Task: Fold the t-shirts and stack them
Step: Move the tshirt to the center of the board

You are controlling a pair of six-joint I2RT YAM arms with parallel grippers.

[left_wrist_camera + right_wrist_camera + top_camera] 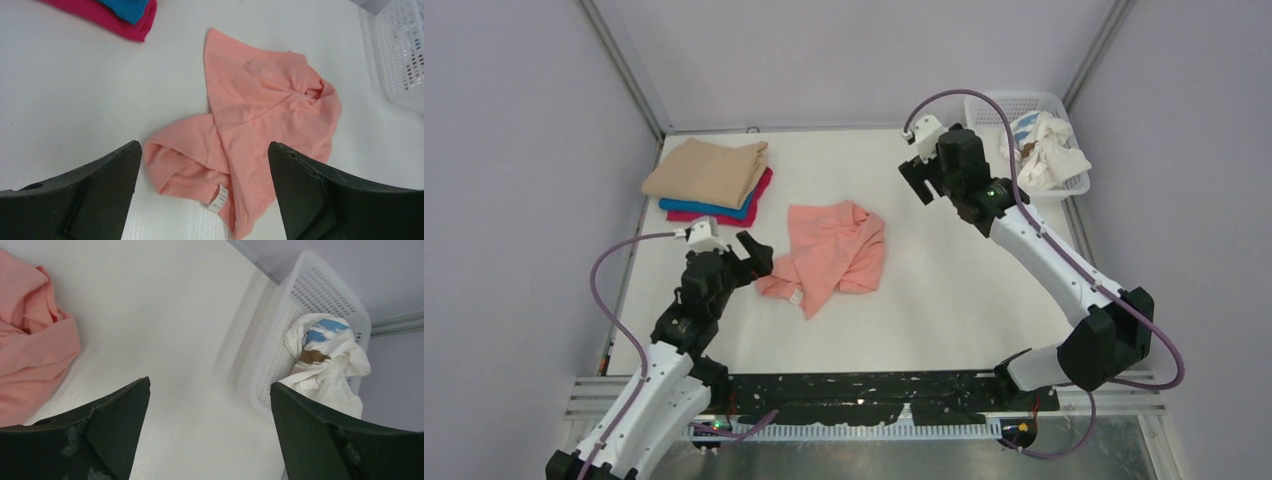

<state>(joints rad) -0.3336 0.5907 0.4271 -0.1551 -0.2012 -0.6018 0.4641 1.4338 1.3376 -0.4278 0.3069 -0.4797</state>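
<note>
The salmon-pink t-shirt (pixel 829 255) is found crumpled near the middle of the table (pixel 944 300), its near-left edge just ahead of the left gripper (pixel 759 258), whose fingers are spread wide and empty, so the left arm is judged much the nearer. The right gripper (pixel 914 182), likewise spread and empty, is held well apart, beyond the cloth's far-right side. The shirt's long axis is judged to run from near-left to far-right; the cloth is bunched and doubled over itself, a white label (pixel 796 297) being shown at its near hem.
</note>
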